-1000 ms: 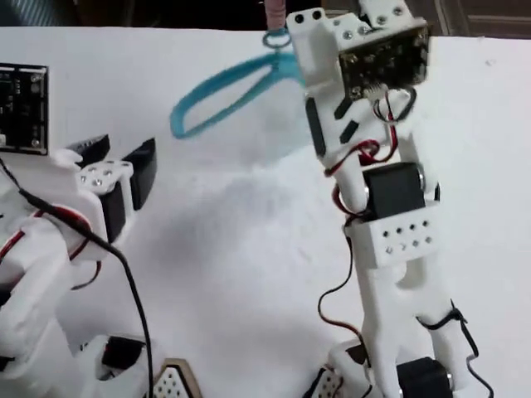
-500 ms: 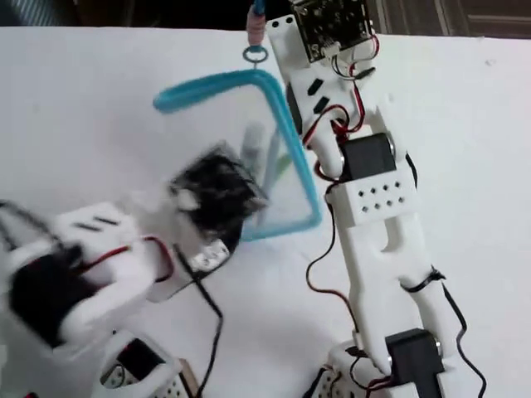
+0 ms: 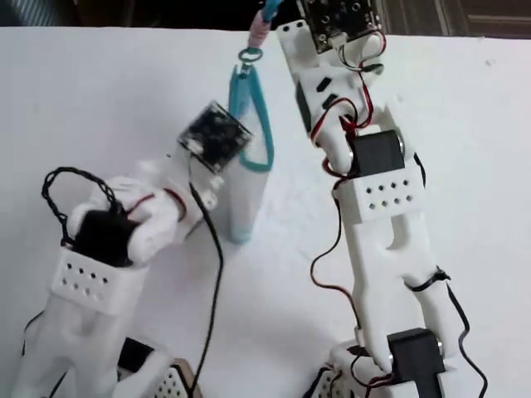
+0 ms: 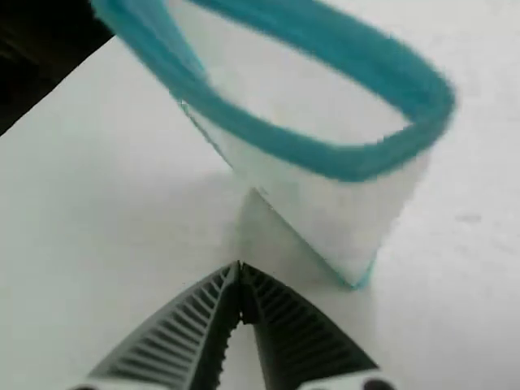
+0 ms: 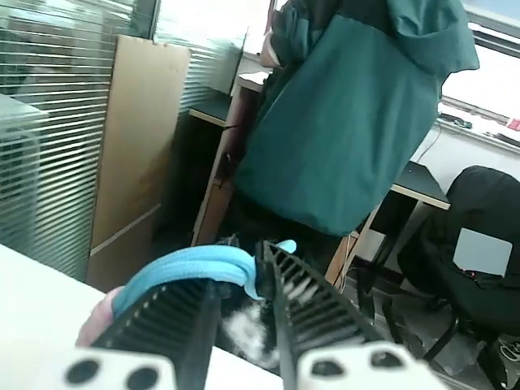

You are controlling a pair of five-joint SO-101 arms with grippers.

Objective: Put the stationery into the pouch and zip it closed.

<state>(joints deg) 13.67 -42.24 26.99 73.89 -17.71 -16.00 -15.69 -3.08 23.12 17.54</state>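
The pouch (image 3: 247, 178), translucent white with a teal zip rim, stands on edge at the middle of the table's far side. In the left wrist view its rim (image 4: 325, 154) gapes as an open loop. What lies inside cannot be made out. My left gripper (image 4: 240, 294) is shut on nothing, its tips just short of the pouch's lower corner. My left arm's camera module (image 3: 214, 137) sits beside the pouch. My right gripper (image 5: 244, 272) is shut on the blue zipper pull strap (image 5: 191, 266). That strap (image 3: 260, 23) hangs over the far edge, with a ring (image 3: 249, 56) below it.
My right arm (image 3: 377, 207) stretches up the right half of the white table (image 3: 108, 91). My left arm's base (image 3: 83, 290) is at the near left. A black cable (image 3: 217, 265) runs from the left wrist toward the near edge. The table ends just behind the pouch.
My left arm swung in from the left to the pouch's side. The pouch turned from broad and open to narrow and upright. My right gripper kept hold of the pull strap.
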